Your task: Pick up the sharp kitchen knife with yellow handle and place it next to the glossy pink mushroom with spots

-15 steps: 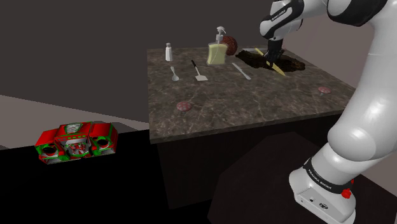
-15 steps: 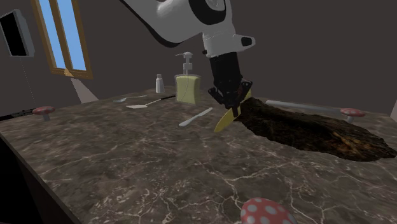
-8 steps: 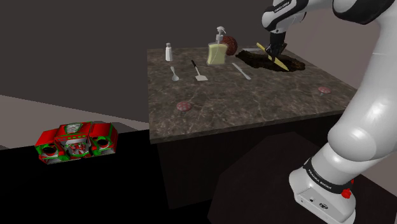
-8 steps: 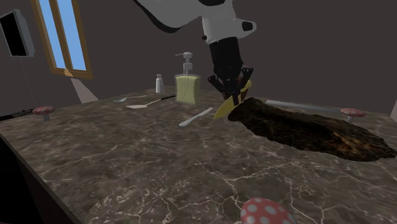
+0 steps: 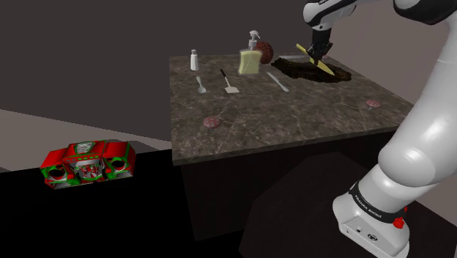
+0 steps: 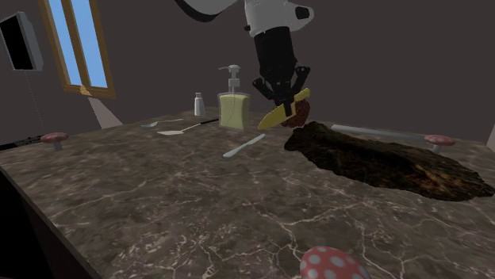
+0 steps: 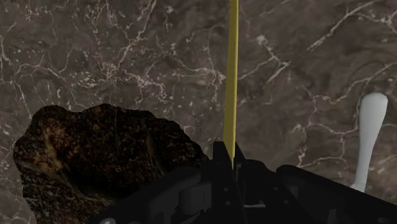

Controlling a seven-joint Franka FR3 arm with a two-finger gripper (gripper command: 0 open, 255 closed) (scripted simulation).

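Shoulder view had the black gripper (image 5: pixel 316 53) up over the far end of the dark marble table (image 5: pixel 293 117), its fingers clamped on the yellow knife (image 5: pixel 324 67). The knife hung clear of the tabletop, slanting above a rough dark-brown patch (image 5: pixel 293 71) on the surface. From the second exterior view the gripper (image 6: pixel 287 99) pointed downward with the knife (image 6: pixel 278 117) gripped near its middle, one end tilted down toward that view's left, just in front of a yellowish soap bottle (image 6: pixel 233 109) and above the patch's (image 6: pixel 381 162) edge. A white utensil (image 6: pixel 244 145) lay flat on the table (image 6: pixel 159 198) nearby. The spotted mushroom (image 6: pixel 327 263), pinkish-red with white dots, stood at the near edge of that view, well apart from the knife. Along the wrist view the knife (image 7: pixel 233 76) ran straight out from between the fingers of the gripper (image 7: pixel 227 167), seen edge-on as a thin yellow strip, with the patch (image 7: pixel 95 153) to one side and the white utensil (image 7: pixel 369 140) to the other.
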